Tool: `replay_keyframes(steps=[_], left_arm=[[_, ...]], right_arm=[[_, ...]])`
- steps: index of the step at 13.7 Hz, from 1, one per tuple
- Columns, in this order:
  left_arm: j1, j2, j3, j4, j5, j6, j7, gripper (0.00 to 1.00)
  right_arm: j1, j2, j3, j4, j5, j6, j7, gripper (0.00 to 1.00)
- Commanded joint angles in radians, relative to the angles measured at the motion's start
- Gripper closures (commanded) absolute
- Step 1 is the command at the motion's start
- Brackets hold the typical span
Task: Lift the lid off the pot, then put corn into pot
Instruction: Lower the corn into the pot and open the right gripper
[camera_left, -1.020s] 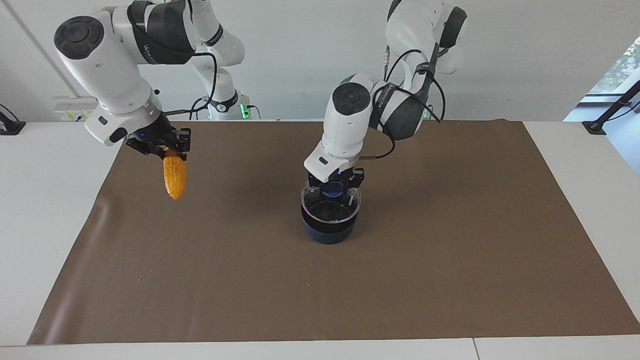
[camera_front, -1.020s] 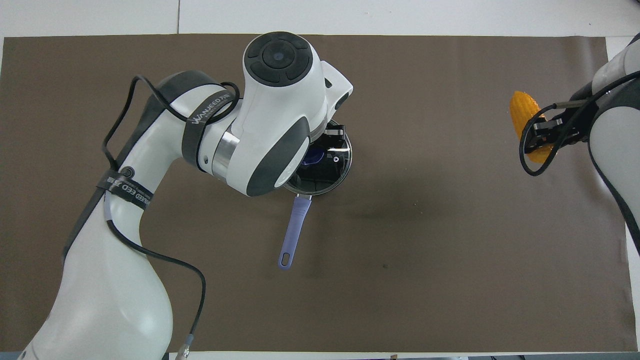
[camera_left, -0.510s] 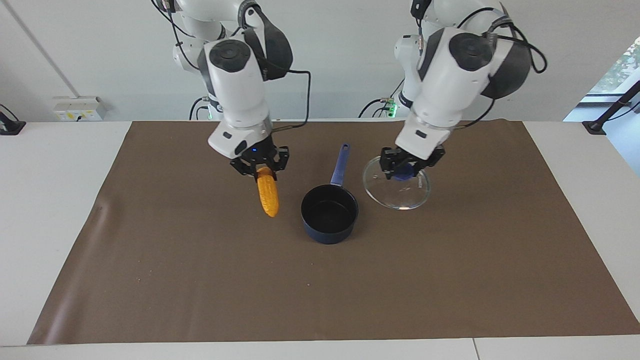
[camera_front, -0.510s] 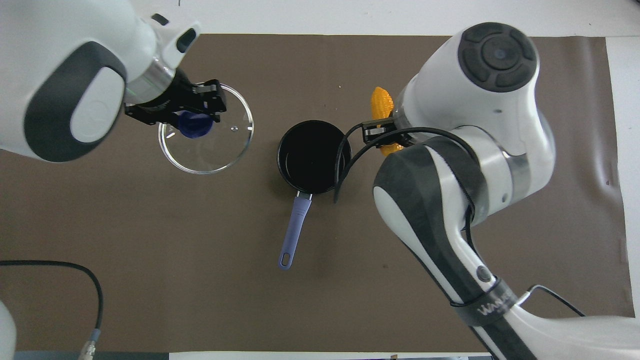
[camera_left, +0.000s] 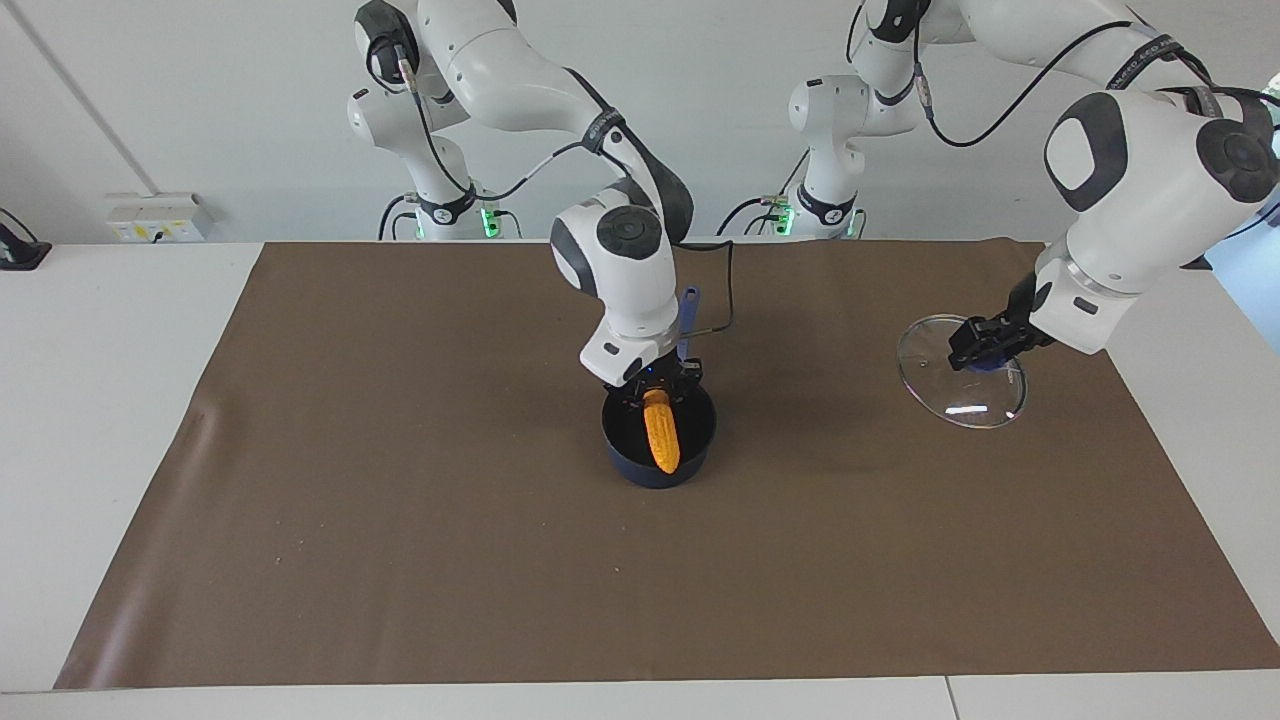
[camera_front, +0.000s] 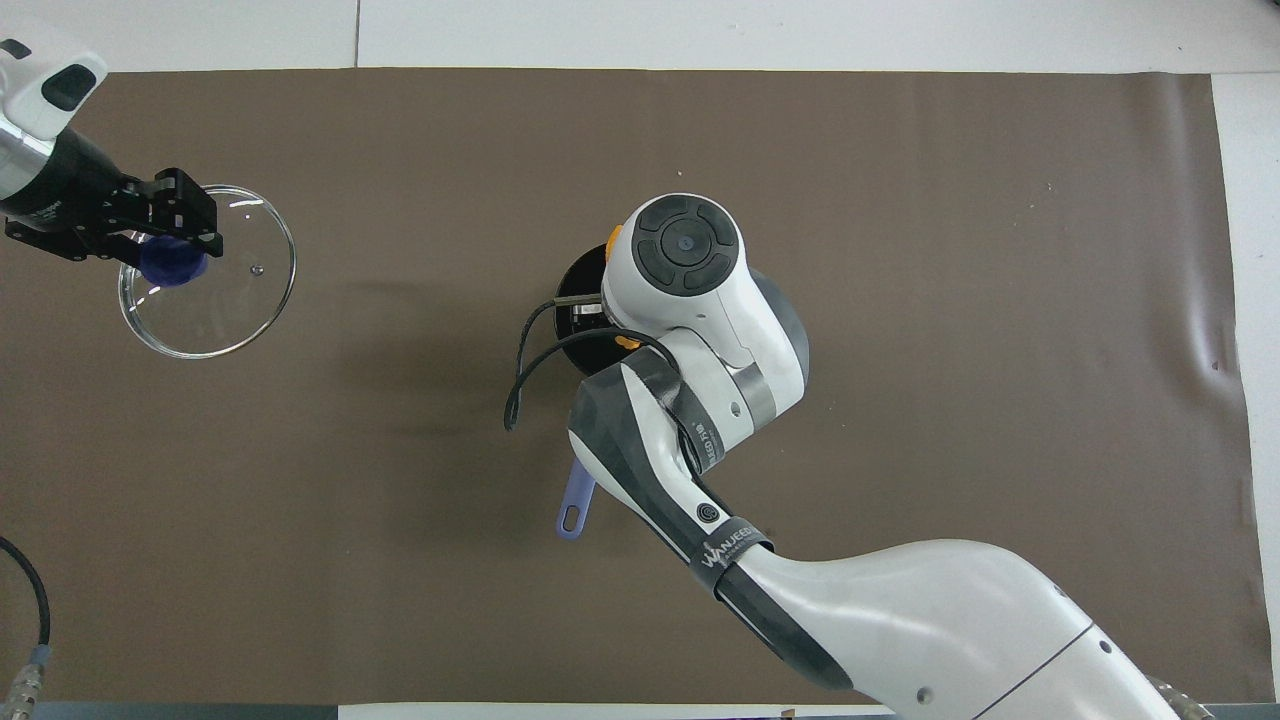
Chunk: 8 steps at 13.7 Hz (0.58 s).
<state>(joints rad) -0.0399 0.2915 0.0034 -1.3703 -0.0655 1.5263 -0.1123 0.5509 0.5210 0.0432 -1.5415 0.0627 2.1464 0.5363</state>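
Now, step in hand: the corn goes into the pot; the lid is already off.
Right pincer (camera_left: 655, 385): over the pot's mouth, closed on the upper end of the corn (camera_left: 660, 430), which hangs from it.
Corn's long axis: close to upright, tipped a little, its lower end down inside the pot (camera_left: 658, 440) and, as far as the facing view shows, at or near the black bottom; whether it touches I cannot tell.
Relation that decides the coming move: the corn hangs straight below the right pincer and within the rim, so, as I judge it, letting go should leave it in the pot, leaning on the wall.
Pot: mid-tabletop on the brown mat (camera_left: 400, 560), its handle (camera_front: 574, 506) pointing toward the robots; the overhead view shows mostly the right arm covering it.
Left pincer (camera_left: 985, 345): toward the left arm's end of the tabletop, closed on the blue knob of the lid (camera_left: 960, 385).
Lid: nearly level, held up well clear of the mat. It is well apart from the pot.
Nearer arm: the right one, already at the pot; the left arm is well away with the lid.
Writing: a strap on the right arm (camera_front: 728, 552) reads roughly "WANJEED"; nothing legible on pot, lid or corn.
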Motion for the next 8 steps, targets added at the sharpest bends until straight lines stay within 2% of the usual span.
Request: replay_keyframes(steps=[1,2,4,5,6,8], left_arm=[[0.060,-0.081,-0.008,-0.148,0.023,0.087,0.094,1.00],[0.067,-0.095,-0.008,-0.201,0.027,0.131,0.100,1.00],[0.084,-0.117,-0.008,-0.303,0.047,0.234,0.102,1.00],[0.098,-0.114,-0.008,-0.335,0.049,0.265,0.106,1.00],[0.110,-0.110,-0.008,-0.372,0.049,0.312,0.133,1.00],[0.123,-0.113,-0.008,-0.450,0.049,0.401,0.138,1.00]], right_arm=[[-0.012,-0.013,-0.002,-0.040,0.009,0.004,0.008,0.82],[-0.011,-0.016,-0.002,-0.048,0.009,0.007,0.008,0.69],[-0.025,-0.016,-0.002,-0.036,0.014,-0.009,0.008,0.60],[-0.023,-0.018,-0.002,-0.032,0.014,-0.013,0.008,0.10],[-0.016,-0.024,-0.003,-0.025,0.008,-0.029,0.008,0.00],[-0.017,-0.026,-0.003,0.021,0.009,-0.091,0.008,0.00]])
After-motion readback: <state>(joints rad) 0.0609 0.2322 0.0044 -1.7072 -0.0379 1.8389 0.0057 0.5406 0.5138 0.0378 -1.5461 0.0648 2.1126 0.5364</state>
